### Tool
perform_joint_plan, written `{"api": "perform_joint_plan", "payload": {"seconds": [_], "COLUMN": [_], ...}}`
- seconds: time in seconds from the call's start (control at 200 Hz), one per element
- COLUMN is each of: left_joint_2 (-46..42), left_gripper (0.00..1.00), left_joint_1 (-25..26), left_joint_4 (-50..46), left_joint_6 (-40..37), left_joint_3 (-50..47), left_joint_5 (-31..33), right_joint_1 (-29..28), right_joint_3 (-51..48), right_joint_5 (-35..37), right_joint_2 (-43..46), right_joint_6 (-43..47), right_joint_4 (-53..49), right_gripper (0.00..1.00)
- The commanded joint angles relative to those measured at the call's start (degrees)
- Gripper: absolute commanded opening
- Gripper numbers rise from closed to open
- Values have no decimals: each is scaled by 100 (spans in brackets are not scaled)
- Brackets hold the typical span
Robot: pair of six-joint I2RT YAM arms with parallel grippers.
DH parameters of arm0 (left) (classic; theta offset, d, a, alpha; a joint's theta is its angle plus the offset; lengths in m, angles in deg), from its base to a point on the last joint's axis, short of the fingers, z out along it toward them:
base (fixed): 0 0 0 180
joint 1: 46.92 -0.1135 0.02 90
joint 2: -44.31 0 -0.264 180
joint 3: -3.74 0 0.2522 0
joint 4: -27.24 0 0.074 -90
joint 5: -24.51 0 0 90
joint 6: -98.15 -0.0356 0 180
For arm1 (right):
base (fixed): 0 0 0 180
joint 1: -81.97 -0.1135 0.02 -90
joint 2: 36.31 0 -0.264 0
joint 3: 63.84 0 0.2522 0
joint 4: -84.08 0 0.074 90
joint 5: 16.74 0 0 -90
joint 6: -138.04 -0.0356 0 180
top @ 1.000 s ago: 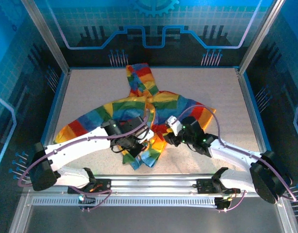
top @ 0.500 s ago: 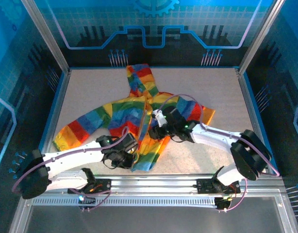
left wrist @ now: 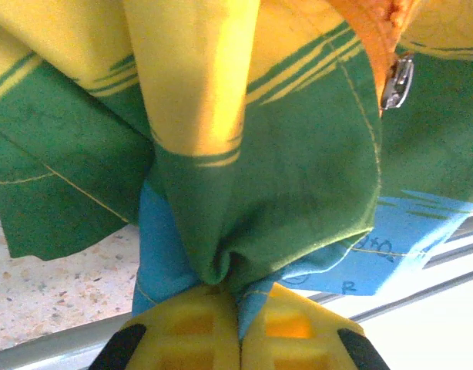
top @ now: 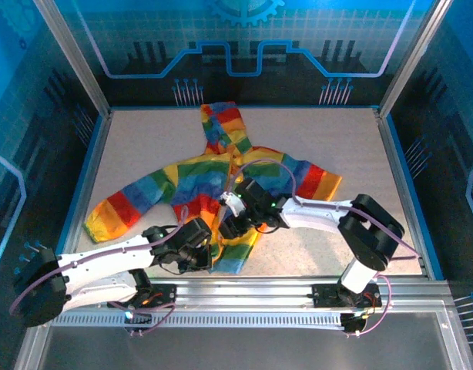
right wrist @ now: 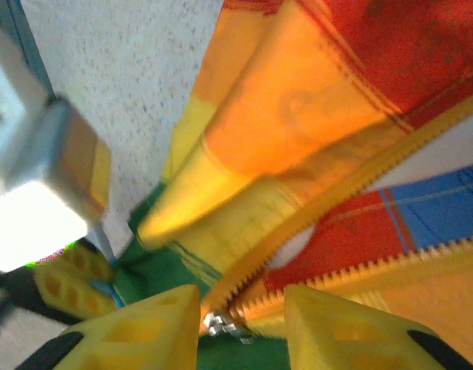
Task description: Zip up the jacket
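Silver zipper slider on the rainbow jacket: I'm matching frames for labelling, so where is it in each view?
Top external: too small to tell; by the right claw on the rainbow striped jacket.
Left wrist: silver zipper slider upper right, beside the orange zipper trim.
Right wrist: slider bottom centre, between yellow fingertips.
Shared landmark: the orange zipper trim.

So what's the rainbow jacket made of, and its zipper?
The rainbow-striped hooded jacket looks like thin, smooth woven cloth, maybe nylon: it folds softly and shows stitched seams. Its orange zipper teeth look moulded plastic; the small silver pull looks metal, shiny.
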Motion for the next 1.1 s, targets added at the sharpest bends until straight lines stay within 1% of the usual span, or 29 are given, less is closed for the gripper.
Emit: {"api": "perform_joint_plan", "payload": {"seconds": [0.0,0.125,0.24,0.365,0.515,0.595,0.71,0.815,0.921,1.091], "left_joint_2": [-78,-52,-112,-200,-209,-234,-325,-513,-730,-991], "left_gripper": [0,0,0,0,0,0,0,0,0,0], "left_joint_1": [3,5,3,3,-10,-43,-76,-85,-94,-94], "left_joint_4": [-58,-104,-65,-83,-260,-255,-261,-297,-362,-431], "left_joint_6": [150,132,159,59,-69,-104,-129,-74,-9,97], "left_joint_3": [48,78,37,7,51,10,-49,-94,-132,-260], "left_joint_5": [-9,-29,-15,79,201,242,263,334,444,548], "right_joint_1": [-56,-172,-301,-407,-468,-594,-834,-902,-911,-911], "right_joint_3": [-322,-708,-830,-692,-652,-658,-653,-505,-436,-475], "right_joint_5": [321,898,967,930,715,555,691,780,956,989], "right_joint_2": [701,1045,925,577,209,-16,-366,-590,-651,-550], "right_joint_6": [1538,2865,3705,4213,4290,4281,4342,4334,4370,4383], "right_joint_4": [-164,-71,55,93,528,830,1206,1192,1180,1221], "right_gripper": [36,40,42,43,43,44,44,43,39,30]}}
